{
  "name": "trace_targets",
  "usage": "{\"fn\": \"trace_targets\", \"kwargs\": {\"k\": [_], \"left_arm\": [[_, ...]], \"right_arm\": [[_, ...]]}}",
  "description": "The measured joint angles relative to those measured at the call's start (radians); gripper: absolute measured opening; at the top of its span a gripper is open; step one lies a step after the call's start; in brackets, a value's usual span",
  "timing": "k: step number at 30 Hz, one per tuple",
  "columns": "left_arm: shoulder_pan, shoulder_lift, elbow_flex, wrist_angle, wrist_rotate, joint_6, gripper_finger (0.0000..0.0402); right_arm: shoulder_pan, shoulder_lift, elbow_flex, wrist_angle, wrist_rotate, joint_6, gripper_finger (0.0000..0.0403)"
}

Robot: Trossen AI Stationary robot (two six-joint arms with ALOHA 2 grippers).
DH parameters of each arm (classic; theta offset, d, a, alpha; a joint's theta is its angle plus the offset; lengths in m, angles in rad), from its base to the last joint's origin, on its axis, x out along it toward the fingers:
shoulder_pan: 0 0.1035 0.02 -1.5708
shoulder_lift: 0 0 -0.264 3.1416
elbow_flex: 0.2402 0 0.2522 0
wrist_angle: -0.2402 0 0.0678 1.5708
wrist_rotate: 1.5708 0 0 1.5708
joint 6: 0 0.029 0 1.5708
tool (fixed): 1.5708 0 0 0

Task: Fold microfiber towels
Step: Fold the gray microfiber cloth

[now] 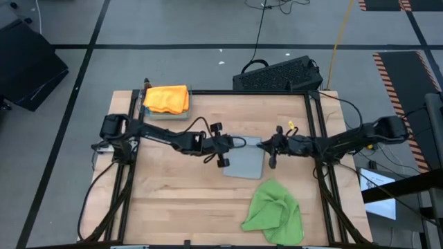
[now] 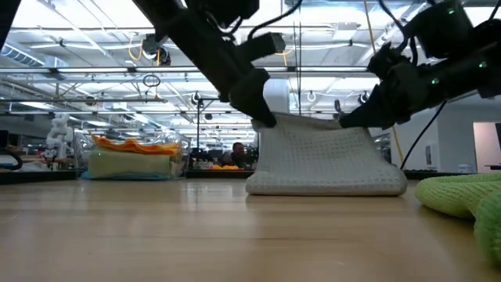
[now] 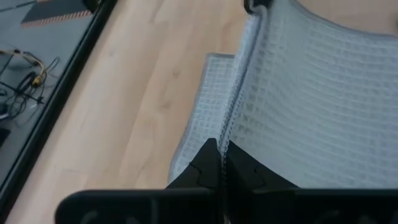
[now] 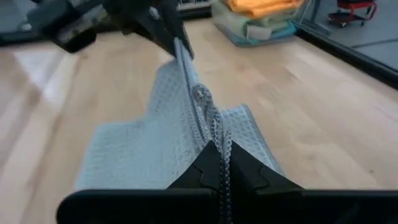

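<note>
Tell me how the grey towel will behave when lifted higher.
Probably floppy: the grey towel sags between the left gripper and right gripper, both pinching its edge. Likely light; a thin pinch holds it. Its waffle weave looks grippy, so slipping seems unlikely.

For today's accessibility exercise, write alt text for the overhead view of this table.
Seen from above, the left gripper and right gripper each pinch an edge of a light grey towel mid-table. A bright green towel lies crumpled nearby; folded towels topped by orange sit at a corner.
</note>
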Motion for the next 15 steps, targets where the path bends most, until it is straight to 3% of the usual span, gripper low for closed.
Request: {"fn": "trace_targets", "kwargs": {"k": [9, 15], "left_arm": [[0.071, 0.019, 0.000, -0.031, 0.095, -0.008, 0.0013], [0.096, 0.017, 0.000, -0.023, 0.100, -0.026, 0.0018]], "right_arm": [[-0.088, 0.107, -0.002, 0.098, -0.033, -0.038, 0.0002], [-0.125, 0.177, -0.001, 0.149, -0.043, -0.061, 0.0008]]}}
